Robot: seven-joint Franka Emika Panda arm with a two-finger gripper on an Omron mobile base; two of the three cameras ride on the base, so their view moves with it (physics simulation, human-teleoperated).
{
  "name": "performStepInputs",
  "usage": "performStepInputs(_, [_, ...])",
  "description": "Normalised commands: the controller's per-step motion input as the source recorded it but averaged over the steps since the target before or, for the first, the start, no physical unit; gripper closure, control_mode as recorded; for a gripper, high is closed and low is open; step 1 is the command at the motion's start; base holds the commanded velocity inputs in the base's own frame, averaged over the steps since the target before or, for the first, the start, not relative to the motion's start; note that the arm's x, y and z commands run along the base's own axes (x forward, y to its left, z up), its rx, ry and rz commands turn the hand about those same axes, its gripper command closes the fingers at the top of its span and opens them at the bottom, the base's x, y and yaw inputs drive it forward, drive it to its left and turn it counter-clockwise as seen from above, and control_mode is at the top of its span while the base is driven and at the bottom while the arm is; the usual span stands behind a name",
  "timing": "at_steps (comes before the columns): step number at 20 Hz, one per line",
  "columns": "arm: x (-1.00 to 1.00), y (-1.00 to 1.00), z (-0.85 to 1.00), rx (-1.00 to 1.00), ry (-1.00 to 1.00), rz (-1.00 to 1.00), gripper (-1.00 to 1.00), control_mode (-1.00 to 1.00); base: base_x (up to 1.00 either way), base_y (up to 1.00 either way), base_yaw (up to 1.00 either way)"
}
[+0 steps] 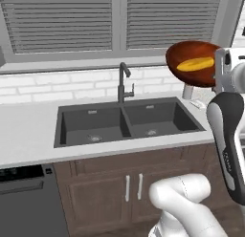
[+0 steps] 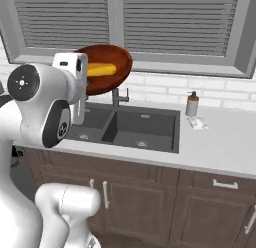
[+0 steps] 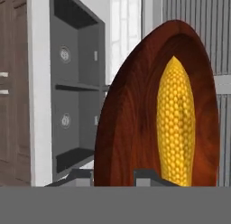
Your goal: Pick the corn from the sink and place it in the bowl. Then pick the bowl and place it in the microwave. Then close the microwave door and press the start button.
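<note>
Reddish-brown bowl [image 1: 194,63] is up in the air, well above the counter [image 1: 28,131], with the corn [image 1: 195,64] lying inside it. We take the first step as done: both basins of the sink [image 1: 127,121] hold nothing but their drains.

Gripper [image 3: 113,175]: in the hand view its two dark tips sit either side of the near rim of the bowl, jaws part closed on that rim. We read this as a firm pinch on the bowl, which hangs from the hand over the right end of the sink, in front of the window blinds [image 1: 62,21].

In the base views the bowl looks tilted, its open face turned toward the cameras; the corn stays put against the inner wall.

Remaining, by our judgement: carry the bowl to the microwave, set it inside, shut the door, press start. A soap bottle [image 2: 192,104] stands on the counter to the right of the sink, well apart from the bowl.
</note>
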Motion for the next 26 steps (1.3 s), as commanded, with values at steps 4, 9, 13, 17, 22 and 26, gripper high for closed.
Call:
performStepInputs(4, [0.00, 0.00, 0.00, 0.00, 0.00, 0.00, 1.00, 1.00, -1.00, 0.49, 0.40])
performStepInputs(9, [0.00, 0.00, 0.00, 0.00, 0.00, 0.00, 1.00, 1.00, -0.74, 0.41, 0.60])
performStepInputs(13, [0.00, 0.00, 0.00, 0.00, 0.00, 0.00, 1.00, 1.00, -0.14, 0.18, 0.82])
performStepInputs(17, [0.00, 0.00, 0.00, 0.00, 0.00, 0.00, 1.00, 1.00, 0.00, 0.03, 0.91])
performStepInputs(22, [0.00, 0.00, 0.00, 0.00, 0.00, 0.00, 1.00, 1.00, 0.00, 0.14, 0.85])
performStepInputs(26, [0.00, 0.00, 0.00, 0.00, 0.00, 0.00, 1.00, 1.00, 0.49, 0.66, 0.47])
